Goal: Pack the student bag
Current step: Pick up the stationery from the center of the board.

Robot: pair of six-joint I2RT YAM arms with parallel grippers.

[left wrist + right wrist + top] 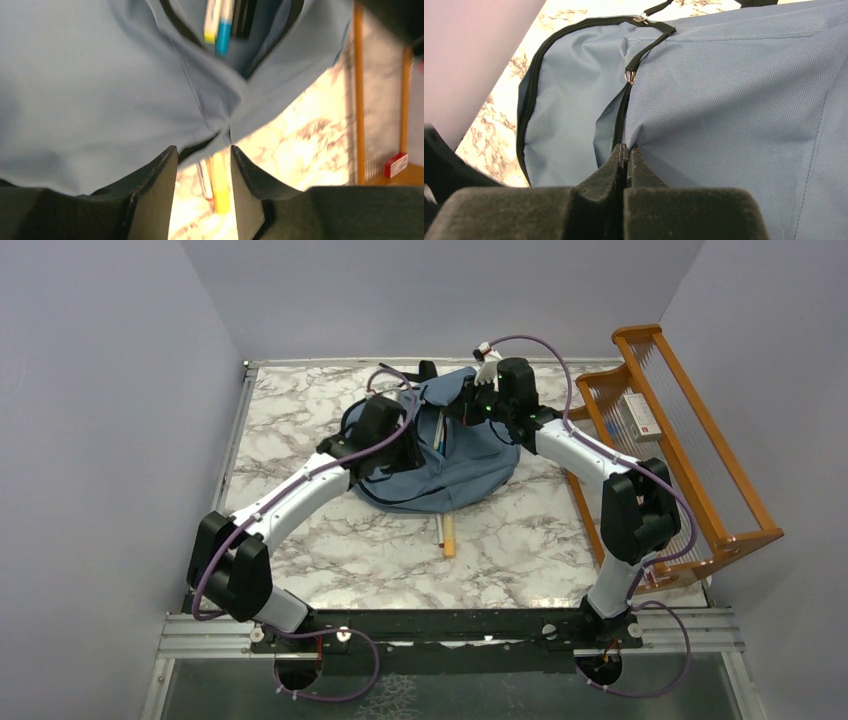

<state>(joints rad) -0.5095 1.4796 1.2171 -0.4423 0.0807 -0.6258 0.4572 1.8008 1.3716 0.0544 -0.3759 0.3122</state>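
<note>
The dusty-blue student bag (455,465) lies in the middle of the table with its top zipper open. A yellow-tipped pen (211,22) and a blue-tipped pen (223,32) stick out of the opening. My right gripper (472,405) is shut on the bag's fabric right beside the black zipper (621,117), at the bag's far edge; its tips show in the right wrist view (628,148). My left gripper (388,445) hovers over the bag's left side. Its jaws are apart (202,150), with nothing between the tips.
A yellow marker (449,536) and a thin pen (439,530) lie on the marble table (300,420) just in front of the bag; the marker also shows in the left wrist view (220,185). An orange wooden rack (690,430) holding a white and red box (640,415) stands at the right.
</note>
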